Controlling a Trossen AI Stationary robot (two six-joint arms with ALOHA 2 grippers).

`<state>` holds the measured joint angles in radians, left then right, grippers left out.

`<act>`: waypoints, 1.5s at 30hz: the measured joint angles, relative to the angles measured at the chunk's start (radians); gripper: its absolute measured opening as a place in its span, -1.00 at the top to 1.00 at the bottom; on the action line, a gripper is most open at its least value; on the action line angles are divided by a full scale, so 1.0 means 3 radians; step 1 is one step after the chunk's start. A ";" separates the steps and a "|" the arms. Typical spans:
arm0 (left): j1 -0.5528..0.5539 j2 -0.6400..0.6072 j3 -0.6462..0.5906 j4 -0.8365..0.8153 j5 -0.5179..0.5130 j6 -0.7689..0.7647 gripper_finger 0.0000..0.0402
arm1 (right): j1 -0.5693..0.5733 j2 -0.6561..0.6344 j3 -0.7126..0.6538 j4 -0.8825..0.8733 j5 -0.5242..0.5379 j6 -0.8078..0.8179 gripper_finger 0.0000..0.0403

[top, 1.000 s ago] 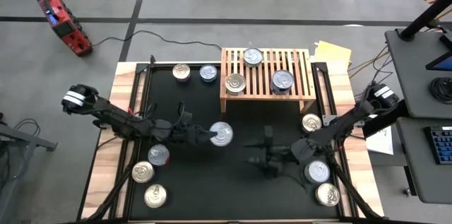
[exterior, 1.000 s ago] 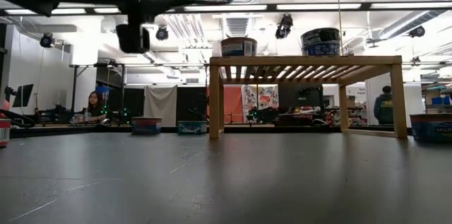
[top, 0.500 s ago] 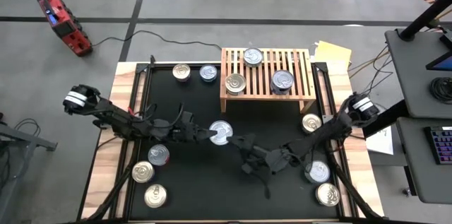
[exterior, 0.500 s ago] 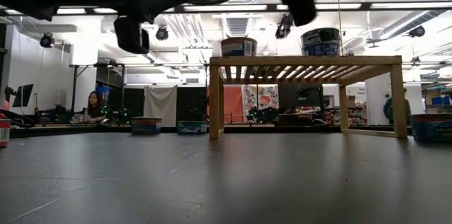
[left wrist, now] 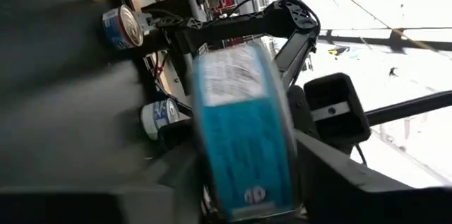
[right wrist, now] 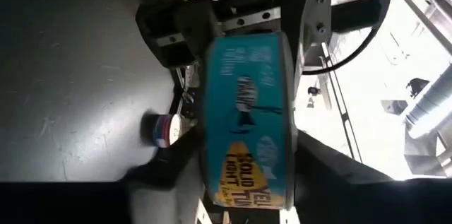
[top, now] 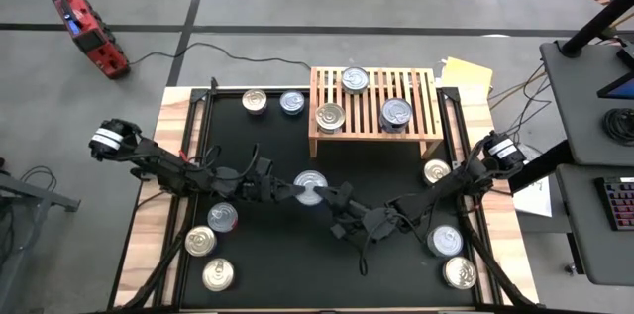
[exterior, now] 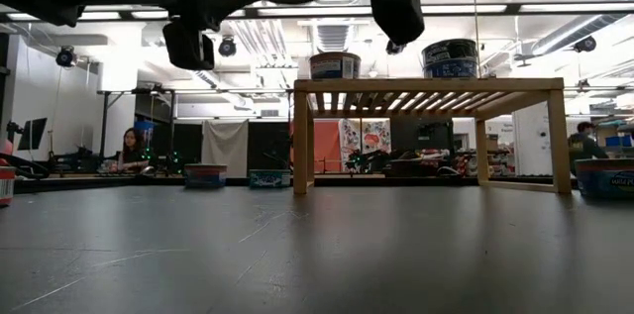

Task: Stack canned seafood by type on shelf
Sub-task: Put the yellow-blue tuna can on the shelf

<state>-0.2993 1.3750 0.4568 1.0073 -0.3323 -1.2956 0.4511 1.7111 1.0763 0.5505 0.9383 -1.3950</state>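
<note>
A blue-labelled tin (top: 310,187) with a silver lid hangs above the middle of the black mat, lid up, in my left gripper (top: 289,191), which is shut on it. It fills the left wrist view as tin (left wrist: 244,132). My right gripper (top: 333,205) has come up from the right, open. Its fingers (right wrist: 169,174) stand on either side of the tin (right wrist: 247,118); I cannot tell whether they touch it. The light-wood shelf (top: 374,134) stands at the mat's far side with tins on its slats (top: 355,80), (top: 330,116), (top: 396,114). My left gripper pinches the tin between its two fingers, one on the lid and one under the bottom, at the tin's rim toward the table's left (left wrist: 205,181). The fingers come in level from the left. The tin is lifted clear of the mat and sits flat, lid up.
Loose tins rest on the mat: two at the far left (top: 255,101), (top: 291,102), three at the near left (top: 222,217), (top: 199,241), (top: 217,274), and three along the right (top: 437,170), (top: 445,241), (top: 459,272). People show in the room behind.
My right gripper has travelled toward the table's left and a little toward the far edge, up to the tin held by my left gripper, and now brackets it. The left gripper and the tin have stayed where they were.
</note>
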 joint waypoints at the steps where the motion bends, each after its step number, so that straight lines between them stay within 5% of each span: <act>1: 0.0000 0.0000 0.0000 0.0000 -0.0007 0.0048 0.02 | 0.0000 -0.0001 0.0000 -0.0028 -0.0008 0.0004 0.34; 8: 0.0004 -0.0004 0.0022 0.0014 -0.0025 0.0531 -0.38 | -0.0001 -0.0022 -0.0002 -0.0074 0.0037 0.0049 0.35; 20: 0.0121 -0.0055 0.0039 0.0141 -0.0080 0.1440 -0.44 | 0.0001 -0.0453 -0.0020 -0.0421 0.0157 0.0520 0.35; 33: 0.0197 -0.0478 0.0041 0.0217 0.0010 0.2197 -0.45 | -0.0039 -0.1092 -0.0008 -0.2058 0.0567 0.2073 0.35; 45: 0.0198 -0.0984 0.0046 -0.0652 -0.0089 0.2994 -0.45 | -0.0212 -0.1600 -0.0011 -0.3960 0.0163 0.4050 0.35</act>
<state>-0.2398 1.0798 0.4706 0.8116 -0.3589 -0.3973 0.3874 1.2310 1.0730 -0.6374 0.9872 -0.1798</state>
